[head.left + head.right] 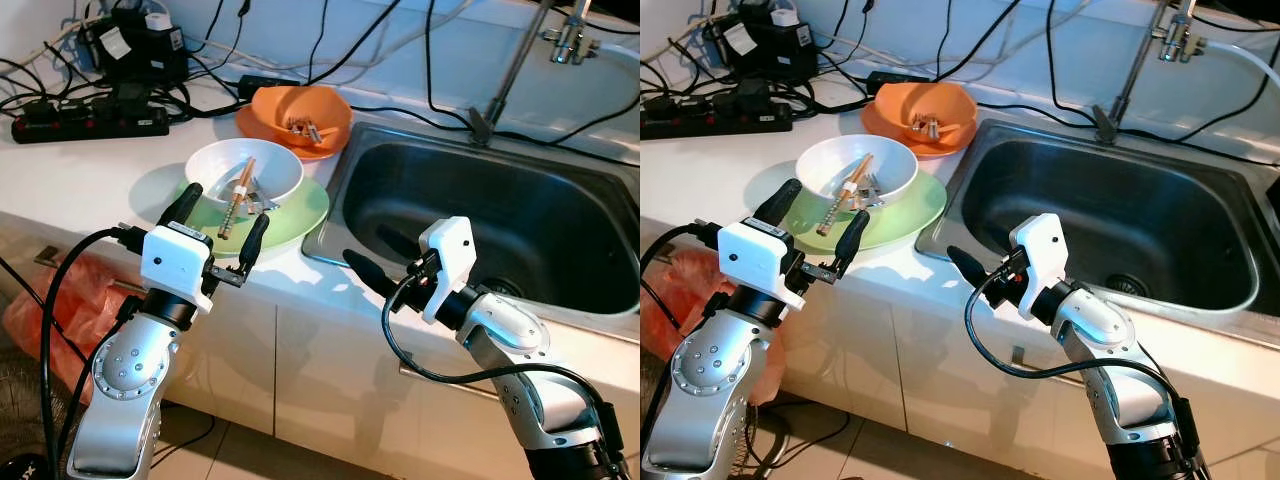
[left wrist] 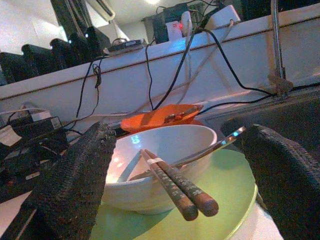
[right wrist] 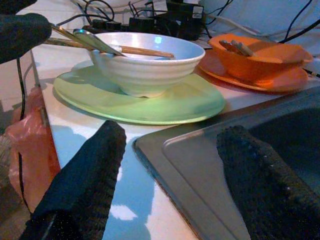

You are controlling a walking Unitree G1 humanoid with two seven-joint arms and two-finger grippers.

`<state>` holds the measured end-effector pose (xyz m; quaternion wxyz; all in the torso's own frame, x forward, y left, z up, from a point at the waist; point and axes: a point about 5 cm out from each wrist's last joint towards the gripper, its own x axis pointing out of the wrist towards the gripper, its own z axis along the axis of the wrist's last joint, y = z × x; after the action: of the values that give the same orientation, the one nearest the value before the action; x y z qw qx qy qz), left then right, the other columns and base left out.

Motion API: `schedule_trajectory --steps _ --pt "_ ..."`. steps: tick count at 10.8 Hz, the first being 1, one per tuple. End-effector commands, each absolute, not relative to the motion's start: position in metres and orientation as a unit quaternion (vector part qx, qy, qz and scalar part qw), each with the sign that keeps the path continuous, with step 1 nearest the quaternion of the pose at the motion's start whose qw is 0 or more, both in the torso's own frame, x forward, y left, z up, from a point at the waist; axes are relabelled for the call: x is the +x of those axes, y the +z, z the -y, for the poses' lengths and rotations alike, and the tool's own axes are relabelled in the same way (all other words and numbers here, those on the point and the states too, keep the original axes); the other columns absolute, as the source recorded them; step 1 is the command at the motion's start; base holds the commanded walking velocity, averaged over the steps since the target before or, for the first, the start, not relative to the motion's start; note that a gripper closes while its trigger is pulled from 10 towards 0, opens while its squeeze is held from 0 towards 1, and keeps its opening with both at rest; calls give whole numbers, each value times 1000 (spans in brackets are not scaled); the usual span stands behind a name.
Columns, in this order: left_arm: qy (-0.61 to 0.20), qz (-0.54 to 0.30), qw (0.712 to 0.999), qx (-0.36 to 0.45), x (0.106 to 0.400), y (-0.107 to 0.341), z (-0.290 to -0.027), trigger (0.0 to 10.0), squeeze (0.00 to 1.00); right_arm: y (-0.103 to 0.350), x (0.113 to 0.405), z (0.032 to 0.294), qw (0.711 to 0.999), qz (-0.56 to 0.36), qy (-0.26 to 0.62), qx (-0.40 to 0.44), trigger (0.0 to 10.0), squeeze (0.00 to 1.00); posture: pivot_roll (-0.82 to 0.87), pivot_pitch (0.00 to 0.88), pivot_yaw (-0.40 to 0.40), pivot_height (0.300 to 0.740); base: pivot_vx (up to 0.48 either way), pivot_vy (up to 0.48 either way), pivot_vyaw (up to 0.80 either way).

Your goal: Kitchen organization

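The white bowl (image 1: 245, 171), with chopsticks (image 1: 236, 198) loose inside, sits on the green plate (image 1: 300, 212) beside the sink (image 1: 500, 215), left claw (image 1: 222, 228) spread before it, right claw (image 1: 365, 270) open nearby; looks glazed, slippery, breakable, best pinched at the rim.

My two head eyes look forward and down on the table (image 1: 60, 180) and sink (image 1: 500, 200) from above. My left wrist camera sits low and close, facing the white bowl (image 2: 160, 160) on the green plate (image 2: 225, 195). My right wrist camera, low at the sink's edge, shares them.
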<state>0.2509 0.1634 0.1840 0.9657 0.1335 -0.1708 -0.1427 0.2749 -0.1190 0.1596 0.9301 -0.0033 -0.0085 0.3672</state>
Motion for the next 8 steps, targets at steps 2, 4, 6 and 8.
schedule_trajectory --steps 2,4,6,8 --pt "-144 166 966 134 252 183 -163 10000 0 163 277 123 934 17 356 -2 10000 0 117 9 -62 740 0 0 0" --pt "-143 168 966 137 252 183 -163 10000 0 163 277 123 936 18 353 -1 10000 0 118 8 -63 740 0 0 0" --pt "-109 183 964 157 248 187 -172 10000 0 163 277 122 936 21 350 15 10000 0 120 8 -63 740 0 0 0" --pt "-106 177 963 173 246 182 -176 10000 0 164 278 120 936 19 350 27 10000 0 134 7 -73 740 0 0 0"
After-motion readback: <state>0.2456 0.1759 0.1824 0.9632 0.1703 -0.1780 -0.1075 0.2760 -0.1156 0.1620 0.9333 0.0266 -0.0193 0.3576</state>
